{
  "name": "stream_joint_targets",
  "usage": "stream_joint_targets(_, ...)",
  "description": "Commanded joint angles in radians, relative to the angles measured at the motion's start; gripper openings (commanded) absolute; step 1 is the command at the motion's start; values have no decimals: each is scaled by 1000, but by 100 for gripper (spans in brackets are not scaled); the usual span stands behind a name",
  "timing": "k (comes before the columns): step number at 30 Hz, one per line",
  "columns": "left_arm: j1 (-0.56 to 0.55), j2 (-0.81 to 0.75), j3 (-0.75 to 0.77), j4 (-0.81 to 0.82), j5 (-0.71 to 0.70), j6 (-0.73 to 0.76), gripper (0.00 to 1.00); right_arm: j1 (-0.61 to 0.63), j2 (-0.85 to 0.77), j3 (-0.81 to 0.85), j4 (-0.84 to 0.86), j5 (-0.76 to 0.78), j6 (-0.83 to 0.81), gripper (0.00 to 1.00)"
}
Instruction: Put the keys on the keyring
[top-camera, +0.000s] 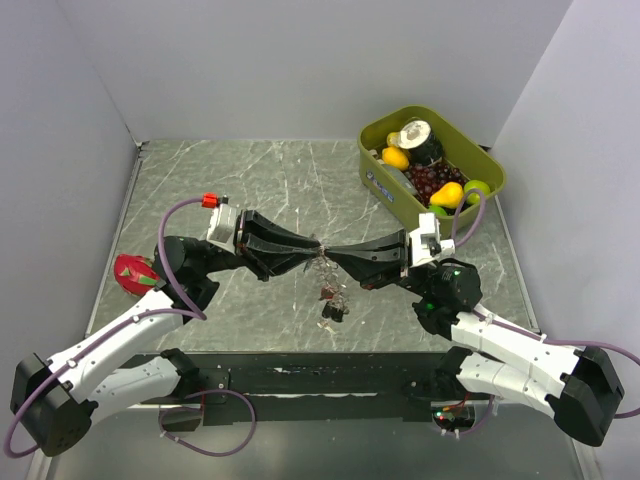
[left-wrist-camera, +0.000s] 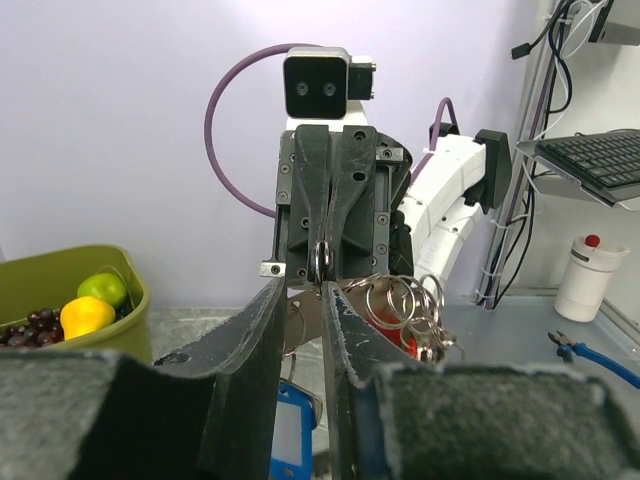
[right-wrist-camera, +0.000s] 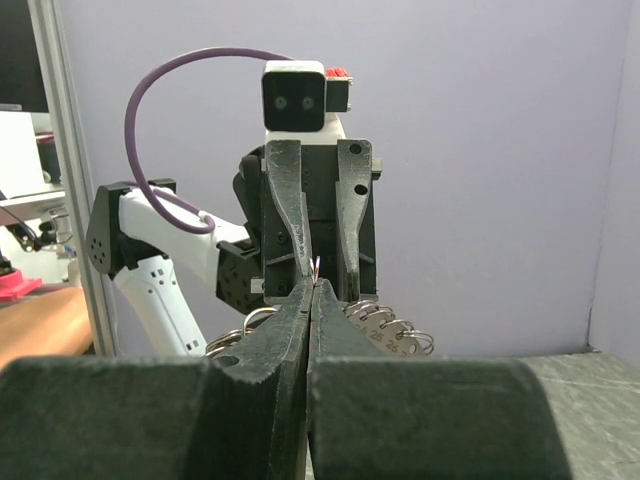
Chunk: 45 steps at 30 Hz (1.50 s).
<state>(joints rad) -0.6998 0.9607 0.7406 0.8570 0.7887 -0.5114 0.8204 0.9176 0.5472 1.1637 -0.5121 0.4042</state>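
Observation:
My two grippers meet tip to tip above the middle of the table. The right gripper (top-camera: 330, 252) (right-wrist-camera: 314, 285) is shut on the thin edge of the keyring (left-wrist-camera: 321, 262) (right-wrist-camera: 315, 267). The left gripper (top-camera: 314, 249) (left-wrist-camera: 303, 300) faces it with its fingers a narrow gap apart. The pinched ring wire stands in that gap, and the left gripper holds nothing. A coiled cluster of small rings (left-wrist-camera: 405, 298) (right-wrist-camera: 392, 326) hangs beside the tips. Below dangle the keys (top-camera: 331, 300), among them a blue head (left-wrist-camera: 290, 428) and a red head (left-wrist-camera: 386, 322).
A green bin (top-camera: 480, 160) holding toy fruit stands at the back right. A red toy fruit (top-camera: 133, 271) lies by the left arm's elbow. In the left wrist view, beyond the table, are a white bottle (left-wrist-camera: 585, 276) and blue pliers (left-wrist-camera: 592, 357).

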Motion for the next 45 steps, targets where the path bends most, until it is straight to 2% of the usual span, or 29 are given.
stream_joint_targets(1,-6,18,32,57,17,-21,27,5,-23,-9,129,23,7,0)
stream_joint_targets(10,-24,27,40,39,18,2,22,5,-20,-20,140,26,12,0)
stream_joint_targets(14,-27,30,49,16,30,19,2,6,-20,-24,154,29,15,0)
stream_joint_targets(19,-29,19,43,5,9,27,3,5,-28,-29,162,35,13,0)
stream_joint_targets(20,-29,18,42,-2,-6,27,17,5,-28,-32,165,38,15,0)
stream_joint_targets(21,-27,15,42,-7,-15,24,22,5,-28,-33,172,40,19,0)
stream_joint_targets(24,-29,9,33,-1,-23,28,26,3,-20,-39,206,49,31,0)
stream_joint_targets(28,-29,10,26,13,-19,22,19,5,-3,-43,252,50,54,0)
stream_joint_targets(29,-30,13,28,14,-13,21,11,5,4,-43,266,50,64,0)
stream_joint_targets(31,-30,21,36,13,3,19,3,5,10,-44,278,50,71,0)
stream_joint_targets(39,-33,4,33,-10,-22,43,1,5,-2,-50,272,61,67,0)
stream_joint_targets(41,-36,-7,40,-57,-42,59,1,5,-9,-50,258,63,61,0)
stream_joint_targets(42,-35,-19,48,-85,-46,95,1,5,-16,-52,226,66,56,1)
stream_joint_targets(43,-35,-25,68,-126,-51,120,1,5,-25,-55,206,70,35,9)
stream_joint_targets(44,-35,-31,80,-222,-58,152,1,5,-51,-62,177,84,22,29)
stream_joint_targets(45,-36,-43,95,-290,-65,225,1,5,-66,-69,151,98,7,39)
